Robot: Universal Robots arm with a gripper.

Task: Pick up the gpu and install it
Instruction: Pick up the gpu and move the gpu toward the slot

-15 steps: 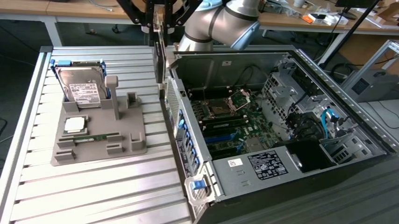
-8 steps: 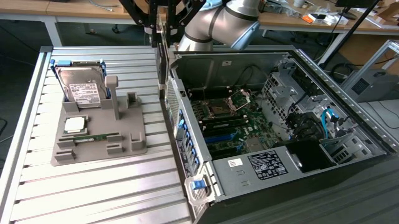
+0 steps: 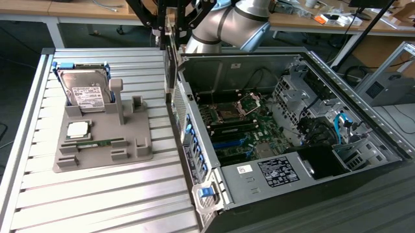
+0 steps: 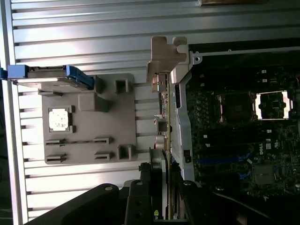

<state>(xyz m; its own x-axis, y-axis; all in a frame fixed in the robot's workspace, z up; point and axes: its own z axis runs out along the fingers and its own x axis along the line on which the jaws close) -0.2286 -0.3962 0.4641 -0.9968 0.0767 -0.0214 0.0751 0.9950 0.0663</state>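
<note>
- Exterior view: the grey robot arm with a blue-capped joint reaches in from the far side. Below it the black-linked gripper hangs over the far end of the rear wall of the open black desktop computer case.
- The gpu, a thin dark expansion card, hangs upright and edge-on from that pincer. It is off the table, along the case's rear wall, between the grey moulded parts fixture and the case interior; whether it touches the wall I cannot tell.
- Towards the exterior view's left the fixture sits on the slatted aluminium table. In it a silver hard drive with a white label and blue frame stands upright; a square silver processor chip lies flat in front of it; a narrow green memory stick lies nearer still.
- Inside the case the green motherboard lies exposed, well apart from the fixture.
- Wrist view: the gripper has its black fingers either side of the gpu and closed onto the board's edge; it is clamped on the card, not standing free.
- The card's silver metal bracket sticks out at the end away from the fingers; the card runs just beside the case wall, between the fixture and the motherboard.
- On the fixture side the hard drive shows edge-on and the processor chip lies near it. On the board an open square processor socket catches the light.
</note>
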